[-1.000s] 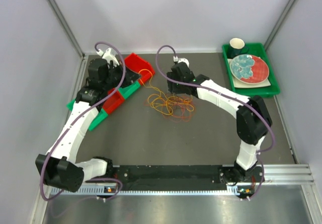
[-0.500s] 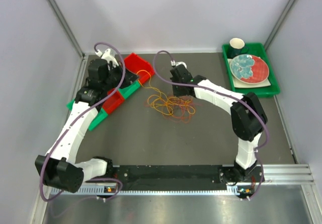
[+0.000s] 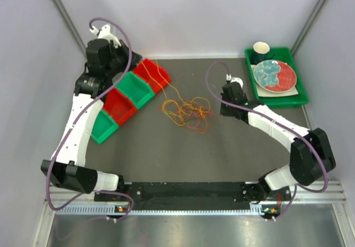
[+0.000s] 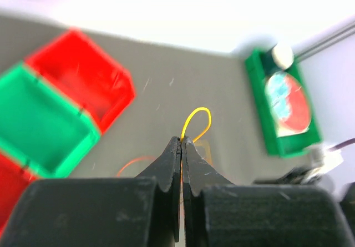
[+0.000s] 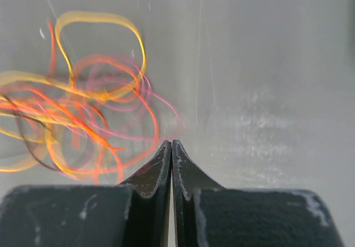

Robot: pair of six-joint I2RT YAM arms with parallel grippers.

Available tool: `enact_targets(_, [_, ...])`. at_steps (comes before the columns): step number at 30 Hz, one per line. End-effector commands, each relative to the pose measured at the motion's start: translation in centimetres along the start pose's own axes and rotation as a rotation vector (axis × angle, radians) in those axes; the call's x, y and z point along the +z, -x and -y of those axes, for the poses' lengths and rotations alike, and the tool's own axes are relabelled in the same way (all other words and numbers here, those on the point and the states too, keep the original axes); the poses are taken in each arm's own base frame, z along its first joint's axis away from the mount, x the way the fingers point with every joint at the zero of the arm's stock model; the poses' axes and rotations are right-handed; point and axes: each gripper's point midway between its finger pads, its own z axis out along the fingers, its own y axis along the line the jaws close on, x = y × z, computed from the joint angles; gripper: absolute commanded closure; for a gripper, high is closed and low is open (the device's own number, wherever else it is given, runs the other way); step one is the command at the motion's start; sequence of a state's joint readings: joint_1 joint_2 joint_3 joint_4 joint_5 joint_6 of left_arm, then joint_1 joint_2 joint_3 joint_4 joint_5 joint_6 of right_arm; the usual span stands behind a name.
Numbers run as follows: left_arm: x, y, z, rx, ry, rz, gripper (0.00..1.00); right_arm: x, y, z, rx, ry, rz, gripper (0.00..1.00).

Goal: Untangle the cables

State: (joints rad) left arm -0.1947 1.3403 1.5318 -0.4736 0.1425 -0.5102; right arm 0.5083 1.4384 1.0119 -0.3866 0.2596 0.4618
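Observation:
The cables (image 3: pixel 186 109) lie in a loose tangle of yellow, orange, red and dark loops on the grey table, mid-table. My left gripper (image 4: pixel 181 140) is raised at the back left, shut on a yellow cable (image 4: pixel 195 114) whose loop sticks out past the fingertips. That yellow strand (image 3: pixel 161 77) runs over the red bin down to the tangle. My right gripper (image 5: pixel 171 142) hovers just right of the tangle (image 5: pixel 83 119), shut, with no strand showing between the jaws. In the top view it (image 3: pixel 222 112) sits beside the pile's right edge.
A diagonal row of bins stands at the left: red (image 3: pixel 152 74), green (image 3: pixel 133 89), red (image 3: pixel 119 107), green (image 3: pixel 102 126). A green tray (image 3: pixel 277 97) at the back right holds a plate (image 3: pixel 274 74) and a dark cup (image 3: pixel 260 50). Walls enclose the table.
The left arm rose and swung back-left with the yellow cable, uncovering the bins. The right arm pulled away to the right of the pile and its jaws closed. The tangle spread a little.

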Motion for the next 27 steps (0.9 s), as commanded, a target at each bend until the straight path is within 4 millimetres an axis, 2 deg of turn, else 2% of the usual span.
enact_targets(1, [-0.4,5.0,5.0,-0.018,-0.183,0.094,1.00,-1.2,0.8,-4.3,0.033,0.221,0.028,0.93])
enact_targets(2, [-0.4,4.9,5.6,-0.023,-0.215,0.081,1.00,-1.5,1.1,-5.1,0.027,0.254,0.030,0.80])
enact_targets(3, [-0.4,5.0,5.8,-0.031,-0.226,0.082,1.00,-1.9,1.8,-6.9,-0.004,0.294,0.038,0.69])
enact_targets(4, [0.0,4.7,5.8,-0.040,-0.229,0.077,1.00,-1.9,1.9,-7.5,-0.034,0.298,0.033,0.45])
enact_targets(5, [0.0,4.6,5.8,-0.045,-0.233,0.074,1.00,-2.4,3.4,-8.8,-0.055,0.315,0.060,0.35])
enact_targets(7, [0.1,4.0,5.6,-0.050,-0.235,0.064,1.00,-1.7,2.7,-10.5,-0.126,0.323,0.035,0.19])
enact_targets(8, [0.0,4.0,5.6,-0.050,-0.235,0.064,1.00,-1.9,3.8,-11.5,-0.133,0.337,0.057,0.15])
enact_targets(10, [-0.2,3.8,5.5,-0.049,-0.229,0.064,1.00,-0.7,3.5,-12.6,-0.160,0.340,0.036,0.13])
enact_targets(11, [-0.4,3.8,5.5,-0.047,-0.229,0.064,1.00,-0.8,4.5,-13.3,-0.158,0.350,0.053,0.14])
enact_targets(13, [-0.5,3.9,5.5,-0.045,-0.228,0.067,1.00,0.7,3.9,-14.1,-0.177,0.360,0.016,0.18])
enact_targets(14, [-0.5,3.7,5.4,-0.046,-0.226,0.063,1.00,0.7,4.6,-15.1,-0.183,0.385,0.025,0.19])
enact_targets(15, [-0.6,3.7,5.4,-0.046,-0.227,0.062,1.00,0.8,4.8,-15.6,-0.194,0.406,0.023,0.19])
enact_targets(16, [-0.6,3.7,5.4,-0.044,-0.226,0.060,1.00,1.3,4.0,-16.4,-0.209,0.436,-0.008,0.21])
enact_targets(18, [-0.6,3.6,5.3,-0.044,-0.224,0.059,1.00,1.3,4.6,-17.4,-0.223,0.461,-0.006,0.23])
enact_targets(20, [-0.7,3.6,5.3,-0.046,-0.222,0.062,1.00,2.0,4.7,-17.9,-0.229,0.465,-0.019,0.30])
enact_targets(21, [-0.9,3.8,5.4,-0.043,-0.224,0.066,1.00,2.1,4.2,-18.2,-0.240,0.487,-0.042,0.32])
enact_targets(25, [-0.9,3.8,5.3,-0.040,-0.219,0.067,1.00,1.9,3.1,-18.3,-0.238,0.523,-0.052,0.34])
enact_targets(27, [-0.9,3.7,5.2,-0.041,-0.215,0.064,1.00,1.5,3.1,-18.4,-0.232,0.535,-0.042,0.38])
